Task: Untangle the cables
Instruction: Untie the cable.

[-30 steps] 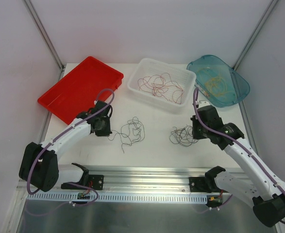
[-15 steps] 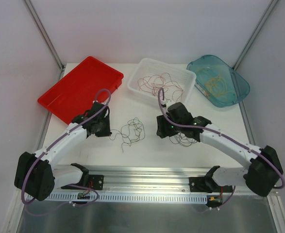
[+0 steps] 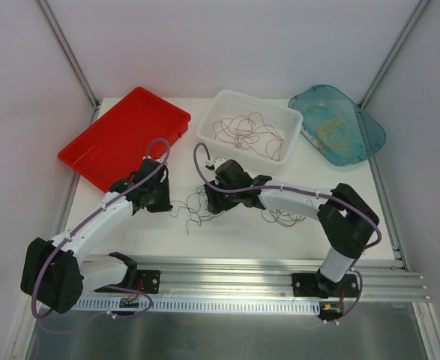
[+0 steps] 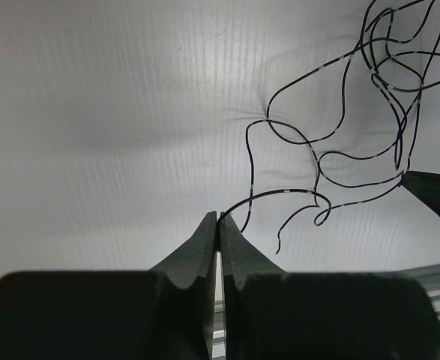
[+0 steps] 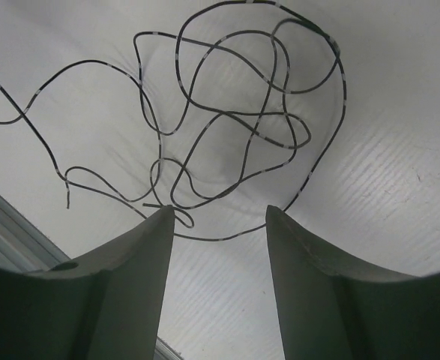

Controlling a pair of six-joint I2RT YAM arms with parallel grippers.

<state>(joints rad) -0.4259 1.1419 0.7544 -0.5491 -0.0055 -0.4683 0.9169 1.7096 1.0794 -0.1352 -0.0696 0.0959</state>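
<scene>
Left pincer [image 4: 219,223] holds the black cable [image 4: 283,193] by its end; open right pincer [image 5: 220,217] should pinch one loop, pulling gently.

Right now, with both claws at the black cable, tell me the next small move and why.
Probably lower the right claw and close it on a strand of the black cable. It hangs open over the loops, while the left claw is shut, apparently pinching one end; a second grip lets the arms pull apart.

No lettering, label, brand, number or sign is legible in any view. The thin dark grey-black cable [image 5: 344,94] bears only short pale bands.
</scene>
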